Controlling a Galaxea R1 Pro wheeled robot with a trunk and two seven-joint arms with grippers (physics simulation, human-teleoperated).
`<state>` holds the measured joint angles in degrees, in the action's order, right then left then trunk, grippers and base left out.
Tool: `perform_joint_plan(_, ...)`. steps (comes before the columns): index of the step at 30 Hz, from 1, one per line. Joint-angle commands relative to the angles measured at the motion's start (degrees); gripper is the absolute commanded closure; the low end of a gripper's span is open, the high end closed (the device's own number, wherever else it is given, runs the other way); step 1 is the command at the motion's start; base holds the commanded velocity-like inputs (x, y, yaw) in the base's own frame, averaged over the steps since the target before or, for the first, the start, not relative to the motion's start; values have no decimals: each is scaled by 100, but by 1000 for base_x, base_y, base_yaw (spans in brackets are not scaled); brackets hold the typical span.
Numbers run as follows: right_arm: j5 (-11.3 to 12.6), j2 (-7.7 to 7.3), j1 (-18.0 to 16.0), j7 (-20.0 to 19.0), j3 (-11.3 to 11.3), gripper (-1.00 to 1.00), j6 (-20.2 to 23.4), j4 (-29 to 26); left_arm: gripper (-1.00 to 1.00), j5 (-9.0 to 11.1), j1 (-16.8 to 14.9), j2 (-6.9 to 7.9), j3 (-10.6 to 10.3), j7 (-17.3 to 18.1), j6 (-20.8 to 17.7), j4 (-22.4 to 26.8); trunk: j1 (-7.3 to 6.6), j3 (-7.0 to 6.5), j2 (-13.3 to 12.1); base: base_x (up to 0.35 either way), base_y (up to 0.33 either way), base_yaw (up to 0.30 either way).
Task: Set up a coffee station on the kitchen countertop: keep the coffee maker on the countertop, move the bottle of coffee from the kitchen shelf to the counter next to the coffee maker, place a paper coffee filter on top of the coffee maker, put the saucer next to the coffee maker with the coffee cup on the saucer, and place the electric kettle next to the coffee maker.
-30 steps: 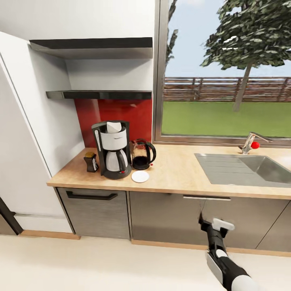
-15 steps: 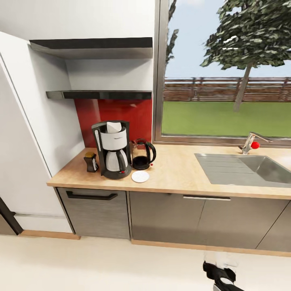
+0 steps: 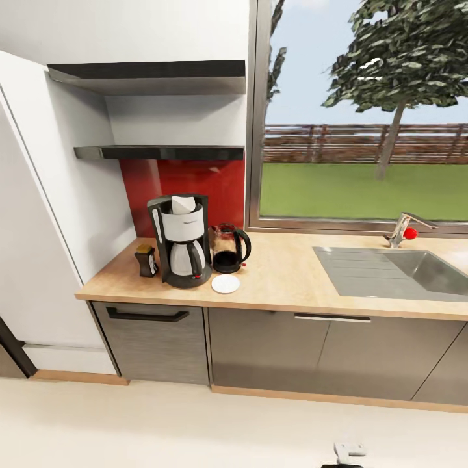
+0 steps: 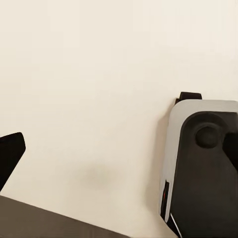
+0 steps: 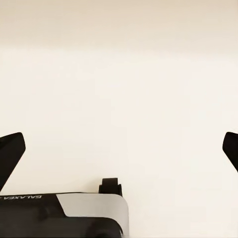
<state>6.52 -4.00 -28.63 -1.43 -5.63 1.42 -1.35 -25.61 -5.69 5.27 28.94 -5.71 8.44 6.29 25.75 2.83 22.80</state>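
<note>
1. I see the wooden surface (image 3: 292, 273) under a window.
2. Coffee maker (image 3: 182, 242), filter (image 3: 183, 204) on top; bottle (image 3: 146, 260), kettle (image 3: 228, 247), saucer (image 3: 225, 283) just beside it.
3. Right pincer (image 5: 119, 148) spread apart above the floor; left pincer's gap I cannot tell.

Kettle (image 3: 229, 247) right of coffee maker (image 3: 181, 241)

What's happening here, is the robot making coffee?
Not brewing, just setting up, and nothing is being handled at this moment. On the countertop stand the coffee maker with a paper filter on top, the coffee bottle on one side, the kettle on the other, and an empty saucer in front. No cup is on it yet. Both grippers, right and left, are open, facing the floor.
</note>
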Motion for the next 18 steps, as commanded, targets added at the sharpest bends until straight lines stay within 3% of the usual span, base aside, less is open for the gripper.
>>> perform_joint_plan(1,58,1,0,-15,-47,-100,15,-5,-100,-60,-5,0,39,-27,26,-18,3,13,12,0,0,0)
perform_joint_plan(10,51,27,34,-9,-43,-100,30,-6,-100,-52,-9,15,59,-36,26,-235,3,13,12,0,0,-7)
perform_joint_plan(18,59,25,107,-18,-39,-100,8,-6,-100,-50,-4,18,59,-17,26,-242,3,13,12,0,0,-234)
